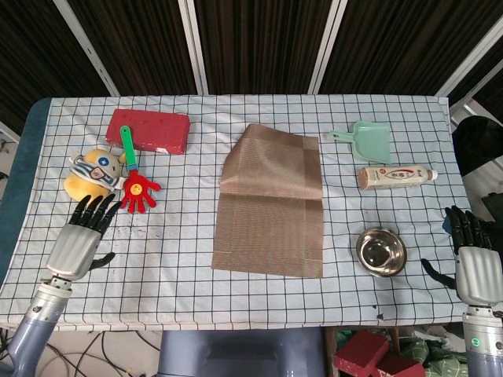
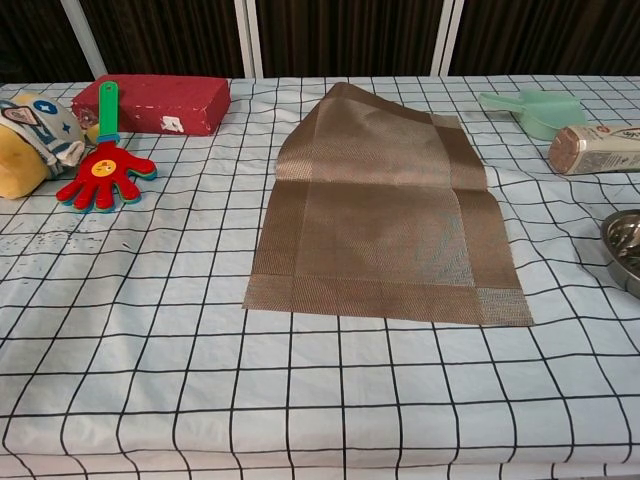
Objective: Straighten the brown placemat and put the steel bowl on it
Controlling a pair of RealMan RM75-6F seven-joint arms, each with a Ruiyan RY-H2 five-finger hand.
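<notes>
Brown placemat (image 1: pixel 271 204) lying mid-table, one corner tucked under (far-left corner cut diagonally), so you are facing unfolding first. Steel bowl (image 1: pixel 381 251) sitting just right of mat, waiting. Left hand (image 1: pixel 78 239) and right hand (image 1: pixel 475 263) hovering at near edges, fingers spread, holding nothing.
</notes>
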